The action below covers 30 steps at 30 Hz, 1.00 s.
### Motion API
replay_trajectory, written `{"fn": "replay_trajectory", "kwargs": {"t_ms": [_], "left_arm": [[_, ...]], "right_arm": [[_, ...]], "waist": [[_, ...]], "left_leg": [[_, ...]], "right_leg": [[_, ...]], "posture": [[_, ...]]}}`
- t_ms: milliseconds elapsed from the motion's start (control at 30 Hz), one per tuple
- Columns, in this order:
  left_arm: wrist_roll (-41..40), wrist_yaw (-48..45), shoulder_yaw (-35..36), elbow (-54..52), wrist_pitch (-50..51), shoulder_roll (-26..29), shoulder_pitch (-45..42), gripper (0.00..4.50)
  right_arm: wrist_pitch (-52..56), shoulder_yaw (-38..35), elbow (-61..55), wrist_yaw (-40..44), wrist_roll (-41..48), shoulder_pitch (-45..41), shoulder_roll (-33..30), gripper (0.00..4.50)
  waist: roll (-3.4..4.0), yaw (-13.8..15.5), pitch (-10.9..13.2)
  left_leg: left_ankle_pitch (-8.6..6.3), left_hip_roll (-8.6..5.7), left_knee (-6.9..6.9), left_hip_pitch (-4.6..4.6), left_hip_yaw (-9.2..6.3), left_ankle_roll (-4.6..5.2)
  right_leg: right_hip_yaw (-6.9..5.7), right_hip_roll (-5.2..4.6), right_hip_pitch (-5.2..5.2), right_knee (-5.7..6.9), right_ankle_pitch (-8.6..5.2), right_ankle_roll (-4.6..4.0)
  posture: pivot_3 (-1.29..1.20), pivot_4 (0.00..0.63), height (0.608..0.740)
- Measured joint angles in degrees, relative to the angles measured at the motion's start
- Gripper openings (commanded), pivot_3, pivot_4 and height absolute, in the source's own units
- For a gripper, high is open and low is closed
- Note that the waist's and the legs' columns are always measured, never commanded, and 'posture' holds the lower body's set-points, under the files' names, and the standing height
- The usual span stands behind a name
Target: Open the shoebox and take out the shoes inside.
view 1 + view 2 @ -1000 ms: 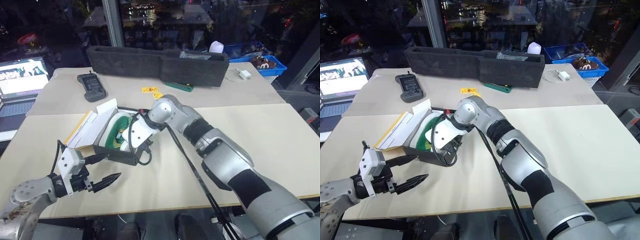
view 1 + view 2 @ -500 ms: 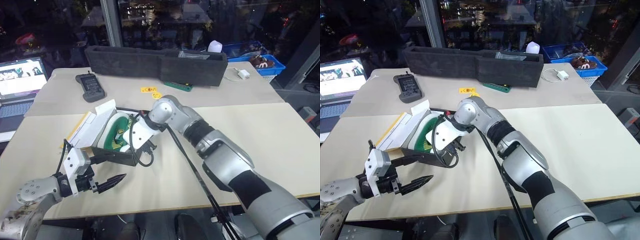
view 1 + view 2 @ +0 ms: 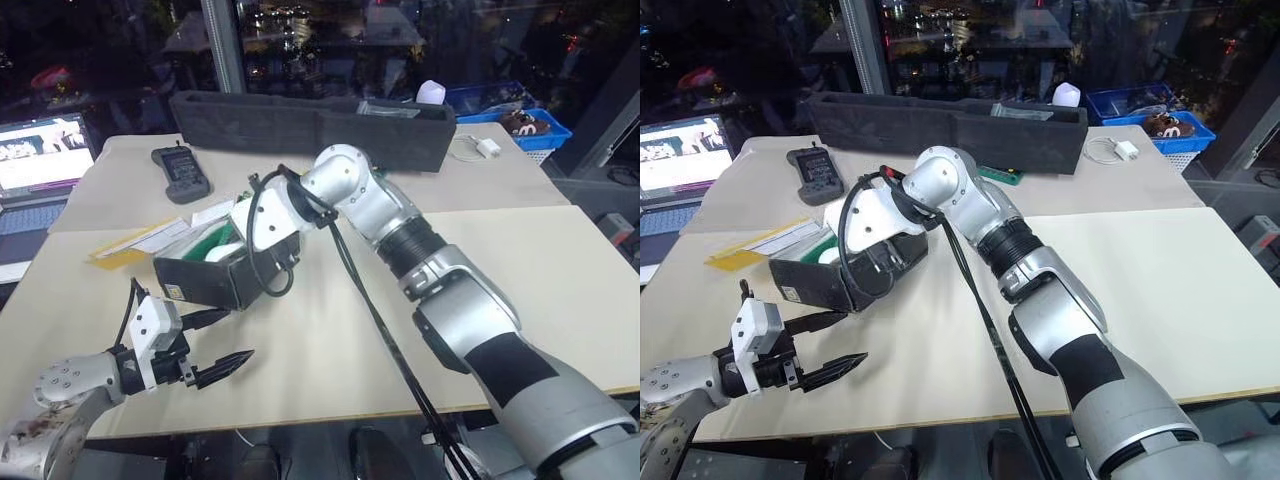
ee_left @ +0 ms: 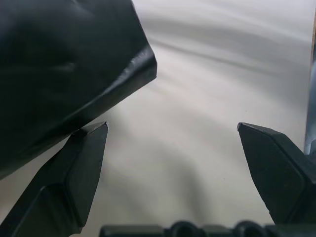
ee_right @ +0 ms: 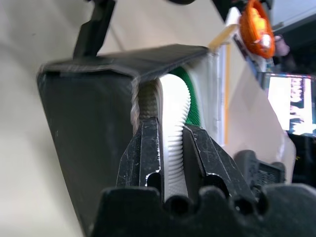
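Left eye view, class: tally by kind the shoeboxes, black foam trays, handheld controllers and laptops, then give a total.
shoebox: 1
black foam tray: 1
handheld controller: 1
laptop: 1
Total: 4

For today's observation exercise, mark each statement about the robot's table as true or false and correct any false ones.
1. The right gripper pinches a shoe by its white sole. True.
2. The left gripper holds the shoebox. False: its fingers are open and empty, beside the box.
3. The shoebox lies flat on the table. False: it is tilted and raised.
4. A laptop sits at the table's left. True.
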Motion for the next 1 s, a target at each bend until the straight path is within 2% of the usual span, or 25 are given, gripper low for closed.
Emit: {"fn": "replay_trajectory", "kwargs": {"t_ms": [133, 267, 467, 667, 833, 1000], "left_arm": [[-5.43, -1.56, 8.73, -3.84, 4.91, 4.31, 5.16, 4.50], [-17.08, -4.40, 23.23, -7.06, 14.78, 10.35, 9.89, 4.50], [-28.95, -5.24, 38.17, -9.77, 23.53, 13.97, 11.72, 4.50], [-27.36, -4.62, 38.75, -12.00, 24.34, 12.14, 14.89, 4.50], [-21.95, -4.03, 33.95, -9.49, 21.16, 9.53, 14.44, 4.50], [-18.14, -2.30, 29.71, -5.07, 17.96, 8.48, 9.75, 4.50]], "right_arm": [[0.00, 0.16, -1.97, -0.46, 0.10, 5.43, -2.19, 0.22], [0.73, 0.75, -3.67, -0.21, 0.08, 11.94, -4.55, 0.22], [2.27, 1.21, -7.49, -0.67, 0.11, 16.32, -5.40, 0.22], [7.57, -0.32, -12.21, -0.50, 2.64, 15.95, -5.54, 0.22], [16.37, -6.67, -16.60, -0.55, 10.10, 10.76, -6.62, 0.22], [22.03, -11.65, -17.57, -3.62, 13.95, 8.85, -7.89, 0.22]], "waist": [[-0.10, 0.04, -0.03], [0.06, 0.13, 0.08], [0.06, -0.08, 0.08], [0.08, -0.04, 0.09], [0.12, 0.03, 0.14], [0.11, 0.14, 0.13]], "left_leg": [[0.00, 0.02, 0.01, 0.01, 0.01, 0.00], [0.00, 0.00, 0.06, 0.03, 0.01, 0.00], [0.00, 0.04, 0.03, 0.11, 0.03, 0.00], [0.00, 0.04, 0.02, 0.09, 0.05, -0.01], [0.00, 0.04, 0.03, 0.06, 0.05, -0.02], [0.00, 0.03, 0.05, 0.01, 0.05, -0.02]], "right_leg": [[0.00, -0.01, 0.03, 0.00, -0.02, 0.00], [0.00, -0.02, 0.05, 0.02, -0.11, 0.16], [0.01, 0.02, 0.08, 0.02, -0.15, 0.13], [0.01, 0.03, 0.07, 0.02, -0.15, 0.12], [0.01, 0.04, 0.04, 0.02, -0.14, 0.10], [0.01, 0.01, 0.04, -0.02, -0.13, 0.10]], "posture": [[0.00, 0.150, 0.740], [0.00, 0.150, 0.740], [0.00, 0.150, 0.740], [0.00, 0.150, 0.740], [0.00, 0.150, 0.740], [0.00, 0.150, 0.740]]}}
